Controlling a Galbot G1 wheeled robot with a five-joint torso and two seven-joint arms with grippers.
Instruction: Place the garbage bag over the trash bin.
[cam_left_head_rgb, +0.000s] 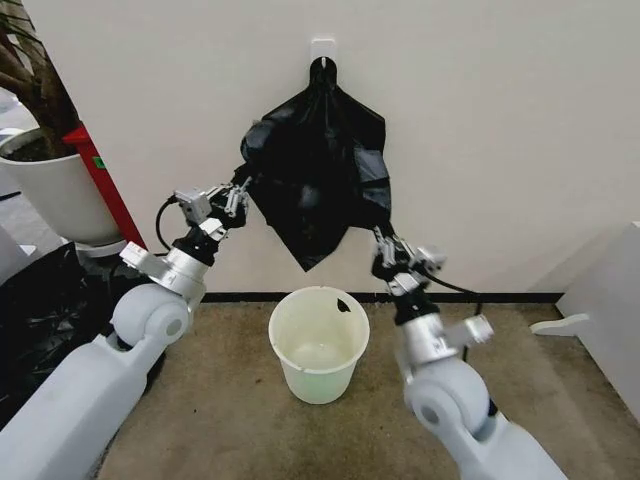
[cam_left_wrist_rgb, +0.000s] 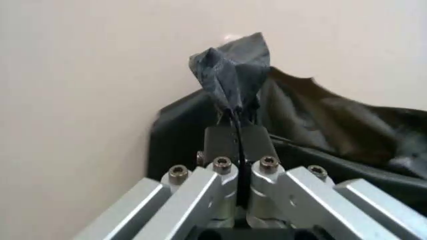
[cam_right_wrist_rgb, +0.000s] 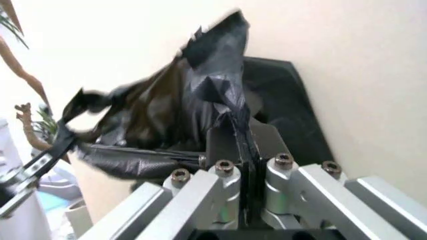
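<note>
Bag: the black garbage bag (cam_left_head_rgb: 318, 175) hangs by its pinched top from a white wall hook (cam_left_head_rgb: 323, 52), directly above the bin and well clear of its rim.
Bin: the cream trash bin (cam_left_head_rgb: 318, 345) stands upright on the brown floor (cam_left_head_rgb: 230, 420), between the 2 arms, close to the wall (cam_left_head_rgb: 500, 120); a small scrap of black film sits on its far rim.
Left pincer: the left pincer (cam_left_head_rgb: 243, 190) is pressed together on a fold of film at the bag's left edge; the left wrist view shows the film (cam_left_wrist_rgb: 230, 75) bunched up beyond the shut tips (cam_left_wrist_rgb: 237, 137).
Right pincer: the right pincer (cam_left_head_rgb: 381, 236) is pinching the bag's lower right edge; in its wrist view the film (cam_right_wrist_rgb: 200, 90) is clamped between closed jaws (cam_right_wrist_rgb: 241, 135).
Step in hand: judged, freeing the bag from the hook and spreading its mouth over the bin.
How to do it well: lift slightly before pulling away, so the top slips off the hook rather than tearing.
Spread: move both grips apart evenly to open the mouth wider than the rim, then lower straight down.
Risk: thin film may slip or stretch; a sideways tug could tip the light bin.
Nearby: a white plant pot (cam_left_head_rgb: 55, 190) stands at far left, out of the way.
</note>
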